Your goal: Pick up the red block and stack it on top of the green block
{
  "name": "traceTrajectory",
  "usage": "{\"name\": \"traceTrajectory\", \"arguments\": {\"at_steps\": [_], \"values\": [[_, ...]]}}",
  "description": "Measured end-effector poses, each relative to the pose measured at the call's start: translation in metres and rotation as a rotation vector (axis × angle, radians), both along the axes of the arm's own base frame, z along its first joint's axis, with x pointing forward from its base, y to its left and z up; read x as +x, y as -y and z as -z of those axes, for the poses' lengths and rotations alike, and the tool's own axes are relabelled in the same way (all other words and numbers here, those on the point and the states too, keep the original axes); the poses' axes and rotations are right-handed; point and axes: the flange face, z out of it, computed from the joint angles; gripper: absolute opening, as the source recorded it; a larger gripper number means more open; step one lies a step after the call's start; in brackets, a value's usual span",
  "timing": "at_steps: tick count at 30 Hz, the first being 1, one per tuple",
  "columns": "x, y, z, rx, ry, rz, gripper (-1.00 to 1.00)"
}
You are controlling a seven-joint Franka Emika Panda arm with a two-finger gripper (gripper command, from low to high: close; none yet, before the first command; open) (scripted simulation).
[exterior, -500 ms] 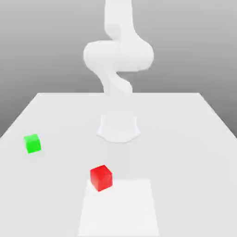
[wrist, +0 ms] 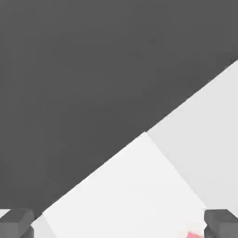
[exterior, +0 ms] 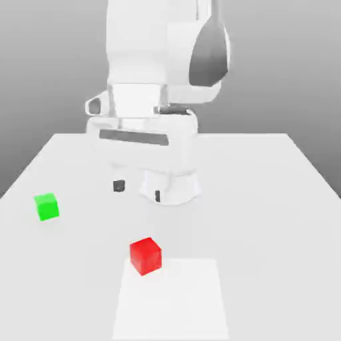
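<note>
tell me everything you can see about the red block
The red block is a small glossy cube, bright red with plain faces, looking like smooth plastic. It sits flat on the white table, turned a little so one vertical edge faces the camera. It rests at the corner of a brighter white patch on the exterior view's left. Nothing touches it but the table: the gripper hangs open farther back, and the green block lies apart toward the exterior view's left. A pink sliver in the hand view may be it.
</note>
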Motion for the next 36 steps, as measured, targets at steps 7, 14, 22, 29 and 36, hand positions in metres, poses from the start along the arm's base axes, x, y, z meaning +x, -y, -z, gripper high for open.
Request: {"name": "traceTrajectory", "arguments": {"at_steps": [7,14,22,29,36], "values": [[-0.047,0.002,0.1,0.019,-0.142,0.172,0.0],[-0.05,0.001,0.138,0.019,-0.145,0.176,-1.0],[-0.048,0.002,0.119,0.019,-0.142,0.175,-1.0],[-0.053,0.024,0.073,0.02,-0.142,0.219,-1.0],[-0.098,0.148,0.055,0.035,-0.135,0.458,-1.0]]}}
